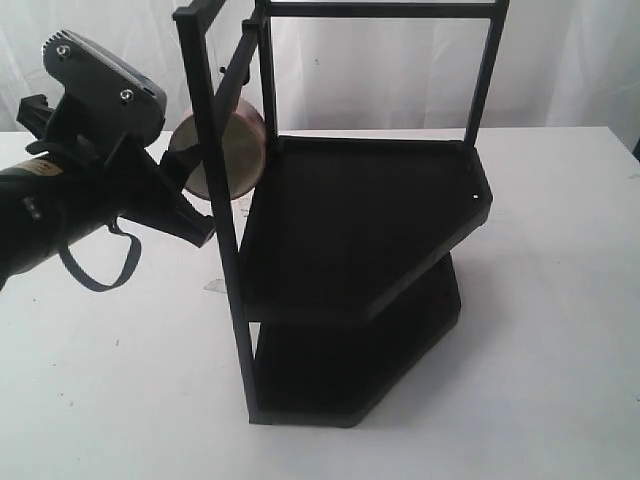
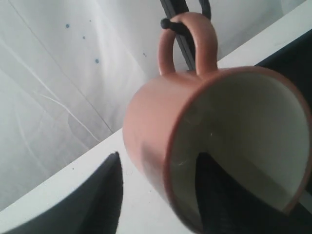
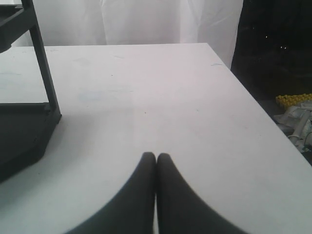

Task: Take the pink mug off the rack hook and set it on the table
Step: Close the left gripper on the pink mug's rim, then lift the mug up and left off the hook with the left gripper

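On my left wrist camera the pink mug (image 2: 151, 131) fills most of the picture. It hangs by its handle (image 2: 205, 46) from the hook (image 2: 165, 23), whose small ball tip pokes out through the loop. The mug's cream mouth is turned toward that camera, and the whole mug is up in the air beside the rack (image 1: 360, 230), not resting on the desk (image 2: 141, 209). My left end effector (image 2: 156, 158) is spread fairly wide and straddles the mug's wall: one finger (image 2: 92, 209) sits outside the pink side, the other reaches into the cream inside. I can see a strip of white desk between the outer finger and the mug. There is also a band of cream between the inner finger and the rim, so the fingers bracket the wall without pinching it. From the exterior camera the left arm (image 1: 60, 210) comes in from the left. The mug sits at its tip, partly behind the rack's front post and above the upper shelf, near the frame's top left corner. My right end effector (image 3: 156, 157) is pressed closed, fingertips touching with nothing between them. It sits above the desk off to the side of the rack's base, well apart from the mug.
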You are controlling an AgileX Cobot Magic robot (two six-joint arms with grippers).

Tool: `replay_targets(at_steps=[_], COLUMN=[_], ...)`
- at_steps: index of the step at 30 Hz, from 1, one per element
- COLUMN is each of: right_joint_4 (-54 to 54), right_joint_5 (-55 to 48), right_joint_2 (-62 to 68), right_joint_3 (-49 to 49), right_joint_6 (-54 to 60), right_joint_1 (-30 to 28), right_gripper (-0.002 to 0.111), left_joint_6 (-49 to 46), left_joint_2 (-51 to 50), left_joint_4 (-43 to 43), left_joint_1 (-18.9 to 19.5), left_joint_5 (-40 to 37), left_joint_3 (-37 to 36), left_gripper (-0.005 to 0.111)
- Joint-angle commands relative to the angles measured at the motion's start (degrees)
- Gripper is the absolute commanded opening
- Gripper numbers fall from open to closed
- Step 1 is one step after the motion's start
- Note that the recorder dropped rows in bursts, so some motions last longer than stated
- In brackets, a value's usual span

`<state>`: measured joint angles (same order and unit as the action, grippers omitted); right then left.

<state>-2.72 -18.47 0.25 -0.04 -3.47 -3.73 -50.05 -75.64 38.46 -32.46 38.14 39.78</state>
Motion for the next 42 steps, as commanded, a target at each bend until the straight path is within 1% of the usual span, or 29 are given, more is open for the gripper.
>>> replay_targets(at_steps=[1, 3, 6, 8, 10, 14, 16, 20, 24, 28, 37, 40, 42], right_joint_4=[-0.2, -0.2, -0.2, -0.2, -0.2, -0.2, -0.2, -0.2, -0.2, -0.2, -0.2, -0.2, -0.2], right_joint_5=[0.5, 0.5, 0.5, 0.5, 0.5, 0.5, 0.5, 0.5, 0.5, 0.5, 0.5, 0.5, 0.5], right_joint_2=[-0.3, -0.3, -0.3, -0.3, -0.3, -0.3, -0.3, -0.3, -0.3, -0.3, -0.3, -0.3, -0.3], right_joint_3=[0.0, 0.0, 0.0, 0.0, 0.0, 0.0, 0.0, 0.0, 0.0, 0.0, 0.0, 0.0, 0.0], right_joint_6=[0.0, 0.0, 0.0, 0.0, 0.0, 0.0, 0.0, 0.0, 0.0, 0.0, 0.0, 0.0, 0.0], right_joint_1=[-0.3, -0.3, -0.3, -0.3, -0.3, -0.3, -0.3, -0.3, -0.3, -0.3, -0.3, -0.3, -0.3], right_gripper=[0.0, 0.0, 0.0, 0.0, 0.0, 0.0, 0.0, 0.0, 0.0, 0.0, 0.0, 0.0, 0.0], left_joint_6=[0.3, 0.3, -1.2, -4.2, -7.3, -12.4, -13.8, -14.8, -14.8, -15.4, -16.7, -22.6, -27.8], left_joint_2=[0.1, 0.1, 0.1, 0.1, 0.1, 0.1, 0.1, 0.1, 0.1, 1.0, 5.7, 6.9, 7.5], left_joint_4=[0.9, 1.8, 3.8, 5.2, 7.8, 15.6, 18.1, 20.2, 20.2, 21.9, 23.4, 24.8, 27.9], left_joint_1=[-0.2, -0.2, -0.2, -0.2, -0.2, -0.2, -0.2, -0.2, -0.2, -0.2, -0.2, -0.2, -0.2], left_joint_5=[-2.2, -3.2, -8.8, -12.6, -13.6, -10.7, -8.7, -7.7, -8.0, -8.0, -8.1, -6.1, -3.0], left_joint_3=[0.3, 1.7, 4.3, 5.7, 6.3, 6.4, 6.4, 6.4, 6.4, 6.4, 6.4, 6.4, 6.5], left_gripper=[0.039, 0.039, 0.039, 0.039, 0.039, 0.039, 0.038, 0.034, 0.021, 0.0, 0.0, 0.0, 0.0])
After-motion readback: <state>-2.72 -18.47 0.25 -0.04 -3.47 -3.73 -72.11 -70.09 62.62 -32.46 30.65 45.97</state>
